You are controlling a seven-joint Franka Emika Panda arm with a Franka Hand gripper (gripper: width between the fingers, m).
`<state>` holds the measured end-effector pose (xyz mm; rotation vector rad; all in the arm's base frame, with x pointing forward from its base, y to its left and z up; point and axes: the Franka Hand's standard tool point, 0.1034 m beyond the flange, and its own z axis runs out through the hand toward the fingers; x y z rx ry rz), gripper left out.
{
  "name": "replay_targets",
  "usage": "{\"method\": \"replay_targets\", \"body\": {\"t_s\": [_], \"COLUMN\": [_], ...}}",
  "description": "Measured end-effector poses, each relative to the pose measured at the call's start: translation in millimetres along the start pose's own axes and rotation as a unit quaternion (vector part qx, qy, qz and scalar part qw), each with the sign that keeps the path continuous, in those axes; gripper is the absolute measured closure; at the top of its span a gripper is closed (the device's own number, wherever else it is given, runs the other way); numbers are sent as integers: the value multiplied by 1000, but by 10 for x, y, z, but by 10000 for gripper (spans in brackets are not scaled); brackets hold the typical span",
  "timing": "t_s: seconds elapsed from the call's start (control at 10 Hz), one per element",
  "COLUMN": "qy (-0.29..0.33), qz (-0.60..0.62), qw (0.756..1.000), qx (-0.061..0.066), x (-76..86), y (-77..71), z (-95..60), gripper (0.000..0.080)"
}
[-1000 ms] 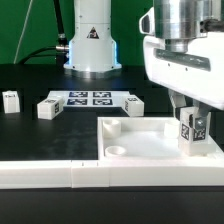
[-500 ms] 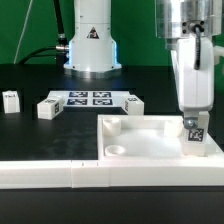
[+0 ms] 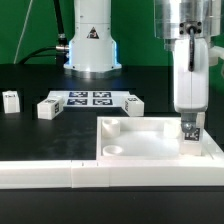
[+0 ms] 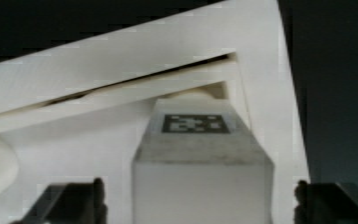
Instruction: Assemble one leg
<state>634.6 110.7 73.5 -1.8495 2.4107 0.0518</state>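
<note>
The leg (image 3: 192, 131), a small white block with a black-and-white tag, stands upright at the corner of the large white square panel (image 3: 150, 135) on the exterior view's right. My gripper (image 3: 191, 128) hangs straight down over it, one finger on each side. In the wrist view the leg (image 4: 201, 165) with its tag sits between the two dark fingertips (image 4: 78, 205), with a narrow gap showing on each side. The jaws look slightly open around it. The panel (image 4: 87, 80) fills the wrist view behind the leg.
Three more white leg blocks lie on the black table: one at the far left (image 3: 10, 100), one (image 3: 47, 107) and one (image 3: 133, 104) beside the marker board (image 3: 90, 98). A long white bar (image 3: 45, 175) runs along the front. The arm's base (image 3: 90, 45) stands behind.
The hand has turned about its vertical axis over the panel's corner and the leg turned with it. The leg's tag faced the camera before and still does now.
</note>
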Motion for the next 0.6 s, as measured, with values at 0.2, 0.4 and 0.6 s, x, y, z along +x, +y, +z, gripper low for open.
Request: {"method": "replay_targets", "body": {"t_s": [0.2, 0.4, 0.6], "qy": [0, -1, -1], "qz": [-115, -202, -244], "qw": [993, 979, 970], "qx": [-5, -6, -4], "x": [-2, -12, -16], "y": [5, 11, 8], "z": [-7, -3, -1], "gripper": [161, 152, 151]}}
